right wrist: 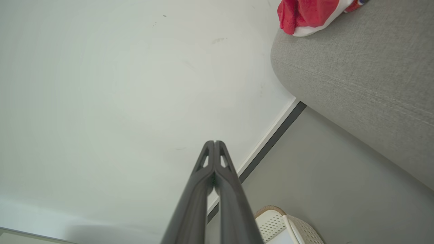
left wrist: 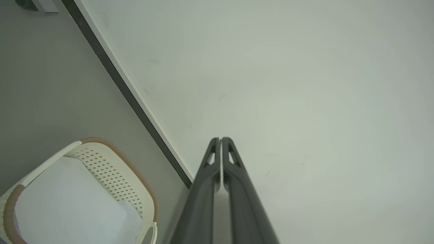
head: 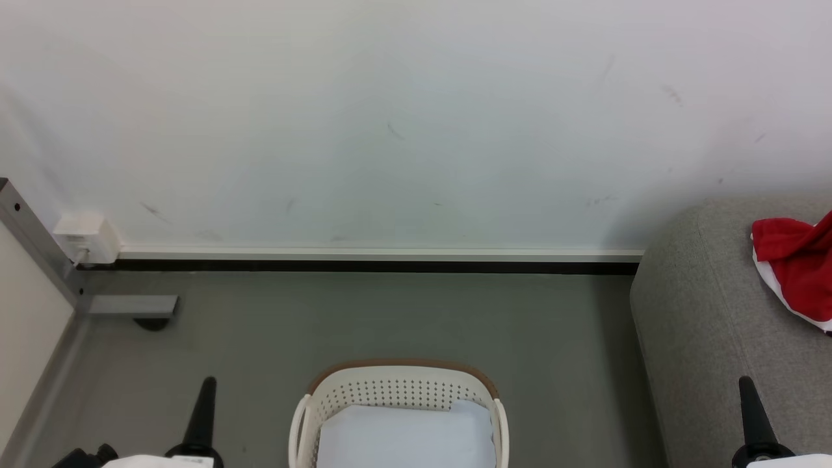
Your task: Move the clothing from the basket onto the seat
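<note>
Red and seemingly soft and light, the clothing (head: 798,266) lies bunched on the seat (head: 702,338), probably best pinched at a raised fold, while the left claw (left wrist: 221,139) and right claw (right wrist: 214,142) each sit pressed together, empty.

In the head view the left gripper (head: 208,385) and the right gripper (head: 745,385) each showed as a slim black spike that tapered to a blunt point. Each widened at the bottom into a round black collar (head: 759,452) set against a white forearm casing (head: 799,463), and a small black knobbly fitting (head: 97,453) sat beside the left casing. Seen from the wrists, the fingers (left wrist: 237,176) were long, matte charcoal blades with smooth flanks, and each carried a narrow triangular cut-out (right wrist: 204,159) just below its rounded tip.
</note>
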